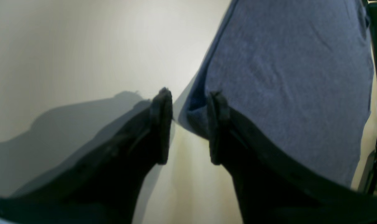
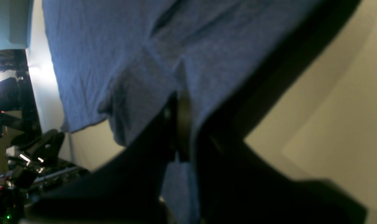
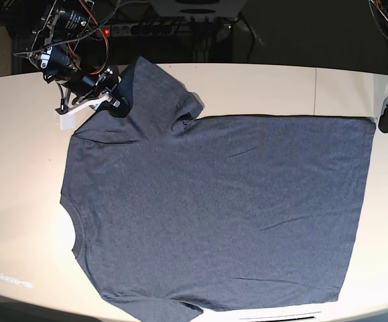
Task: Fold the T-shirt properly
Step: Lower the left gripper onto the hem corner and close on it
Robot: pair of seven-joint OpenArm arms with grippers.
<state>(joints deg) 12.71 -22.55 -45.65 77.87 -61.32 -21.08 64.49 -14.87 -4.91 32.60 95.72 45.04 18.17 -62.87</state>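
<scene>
Base view: T-shirt (image 3: 214, 208) flat on table (image 3: 261, 87)

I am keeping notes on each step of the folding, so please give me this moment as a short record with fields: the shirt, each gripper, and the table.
shirt: T-shirt spread flat, collar toward the base view's left, hem toward its right
right gripper: right gripper shut on the fabric near one sleeve
left gripper: left gripper open, at the hem corner, not yet touching the cloth, nothing gripped
table: pale table, shirt covers most of it
</scene>
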